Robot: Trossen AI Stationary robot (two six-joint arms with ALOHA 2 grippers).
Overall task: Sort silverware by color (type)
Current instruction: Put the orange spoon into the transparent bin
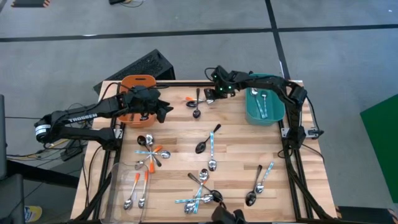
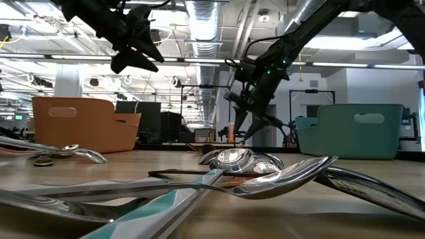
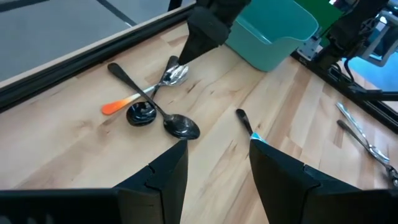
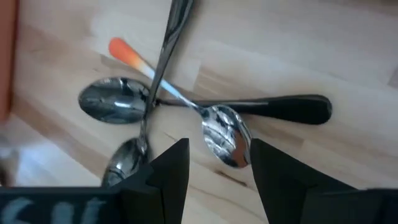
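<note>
A small crossed pile of silverware (image 1: 197,104) lies at the table's far middle: an orange-handled spoon (image 4: 227,134) and two dark spoons (image 4: 115,102) (image 4: 127,158). My right gripper (image 4: 219,146) hangs open just above this pile, slanting down from the far right, its fingers on either side of the orange-handled spoon's shiny bowl. My left gripper (image 3: 217,146) is open with nothing between its fingers. It hovers beside the orange bin (image 1: 137,84), pointing toward the same pile (image 3: 152,102).
The teal bin (image 1: 264,115) at the far right holds blue-handled spoons. Many more spoons lie scattered over the table's middle and near side (image 1: 208,146) (image 1: 199,193) (image 1: 258,183). A clear tray (image 1: 118,186) at the near left holds two orange-handled spoons.
</note>
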